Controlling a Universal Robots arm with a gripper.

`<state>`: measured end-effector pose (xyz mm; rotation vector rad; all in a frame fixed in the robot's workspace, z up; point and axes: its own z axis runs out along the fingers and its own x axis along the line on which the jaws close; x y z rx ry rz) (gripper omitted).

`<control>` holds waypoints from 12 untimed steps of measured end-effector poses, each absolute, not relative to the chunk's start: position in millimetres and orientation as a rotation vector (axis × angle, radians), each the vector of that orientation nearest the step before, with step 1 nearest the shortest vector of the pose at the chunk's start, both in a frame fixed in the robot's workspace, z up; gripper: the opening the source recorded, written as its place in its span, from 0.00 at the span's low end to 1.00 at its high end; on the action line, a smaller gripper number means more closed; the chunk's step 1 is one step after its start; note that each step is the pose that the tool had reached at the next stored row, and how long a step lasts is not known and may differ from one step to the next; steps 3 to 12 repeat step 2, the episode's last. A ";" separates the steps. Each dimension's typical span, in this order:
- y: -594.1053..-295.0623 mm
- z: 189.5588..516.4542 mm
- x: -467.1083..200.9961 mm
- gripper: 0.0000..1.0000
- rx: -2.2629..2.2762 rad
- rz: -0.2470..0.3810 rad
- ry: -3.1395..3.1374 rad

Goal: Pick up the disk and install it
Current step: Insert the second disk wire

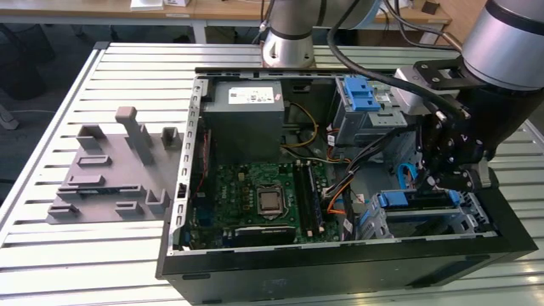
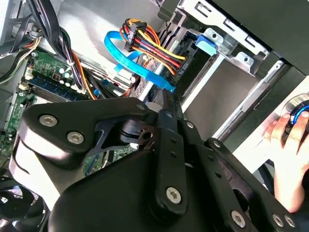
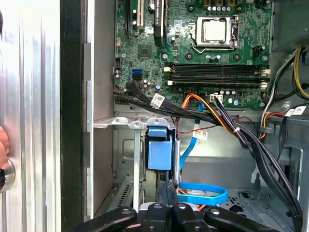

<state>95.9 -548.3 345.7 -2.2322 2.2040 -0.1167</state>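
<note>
The disk stands on edge in the grey drive cage at the case's front corner, on the exterior view's right. Of it I see mainly a blue plastic rail end, which also shows in the second wrist view. My gripper hangs just above that cage. In both wrist views its fingers run together into one thin black bar, and the gripper reaches close to the blue rail end. I see nothing held between the fingers of the gripper. Whether they touch the disk is hidden.
The open computer case lies on a slatted table. It holds a motherboard, a grey box with a white sticker, an upper cage with a blue latch and cable bundles. A blue cable lies near the fingers. A grey fixture sits beside the case. A person's hand rests outside the case.
</note>
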 end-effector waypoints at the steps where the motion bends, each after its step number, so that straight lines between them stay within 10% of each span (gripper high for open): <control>1: -548.3 346.1 95.9 0.11 -2.232 -0.117 2.204; 12: -548.3 346.3 95.9 0.11 -2.232 -0.117 2.204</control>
